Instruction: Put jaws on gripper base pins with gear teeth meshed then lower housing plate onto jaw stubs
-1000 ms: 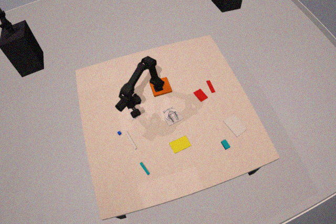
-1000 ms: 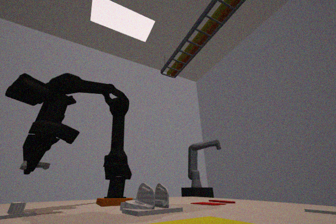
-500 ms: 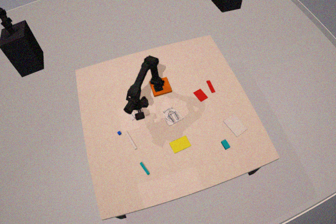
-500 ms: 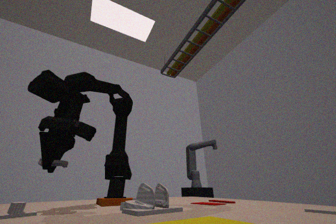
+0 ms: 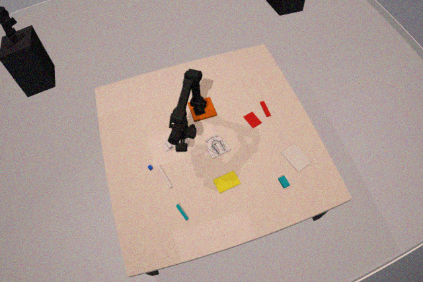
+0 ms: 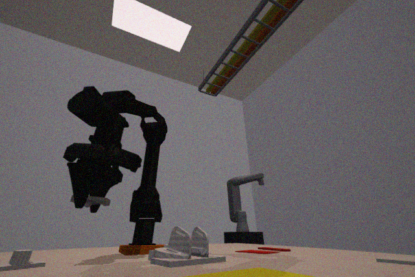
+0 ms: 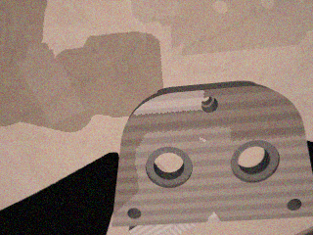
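Observation:
The gripper base [image 5: 214, 156] [image 6: 201, 261] lies flat on the table. Two pale grey jaws stand on it side by side, one jaw [image 6: 181, 242] to the left and the other jaw [image 6: 200, 242] to the right; the views are too coarse to tell whether their teeth mesh. My gripper [image 6: 87, 202] is shut on the grey housing plate [image 6: 105, 202] [image 7: 210, 196] and holds it roughly level, high above the table and off to one side of the base. In the wrist view the plate shows two large ringed holes and three small ones. The jaw stubs cannot be made out.
A small grey stand [image 6: 21, 257] is near the hand's side of the table. Also on the table are a yellow block [image 5: 227, 181], a blue cube [image 5: 150, 167], a thin pale bar [image 5: 165, 176], teal blocks [image 5: 182, 212] [image 5: 283, 181], red pieces [image 5: 252, 119] [image 5: 265, 108] and a pale sheet [image 5: 296, 157].

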Controlling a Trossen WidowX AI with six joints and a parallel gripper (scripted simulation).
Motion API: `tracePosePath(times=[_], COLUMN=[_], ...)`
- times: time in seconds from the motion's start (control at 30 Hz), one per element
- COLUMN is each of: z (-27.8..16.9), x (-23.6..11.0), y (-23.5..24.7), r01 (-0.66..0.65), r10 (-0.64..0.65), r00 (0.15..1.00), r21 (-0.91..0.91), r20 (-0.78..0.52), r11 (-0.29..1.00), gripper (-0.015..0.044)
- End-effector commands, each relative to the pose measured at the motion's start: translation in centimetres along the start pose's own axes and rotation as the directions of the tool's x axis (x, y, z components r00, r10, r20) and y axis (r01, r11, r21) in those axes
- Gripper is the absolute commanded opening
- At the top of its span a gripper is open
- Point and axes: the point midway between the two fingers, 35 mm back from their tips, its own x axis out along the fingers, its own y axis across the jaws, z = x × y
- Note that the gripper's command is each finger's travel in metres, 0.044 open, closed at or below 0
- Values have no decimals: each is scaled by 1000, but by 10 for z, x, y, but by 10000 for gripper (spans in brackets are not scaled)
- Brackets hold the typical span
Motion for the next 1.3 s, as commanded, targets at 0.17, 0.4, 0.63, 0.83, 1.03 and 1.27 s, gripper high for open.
tracePosePath(times=[0.17, 0.4, 0.63, 0.83, 1.03, 1.27], z=[29, 52, 75, 93, 111, 130], x=[-1, -1, -1, -1, -1, 0], y=[2, 4, 8, 14, 20, 29], r01=[-1, -3, -5, -8, -12, -16], r10=[0, 0, 0, 1, 1, 3], r00=[1000, 1000, 1000, 1000, 1000, 1000], r21=[164, 297, 424, 527, 623, 724], r20=[8, 10, 13, 15, 17, 19], r11=[986, 955, 906, 850, 782, 690], gripper=[351, 351, 351, 351, 351, 351])
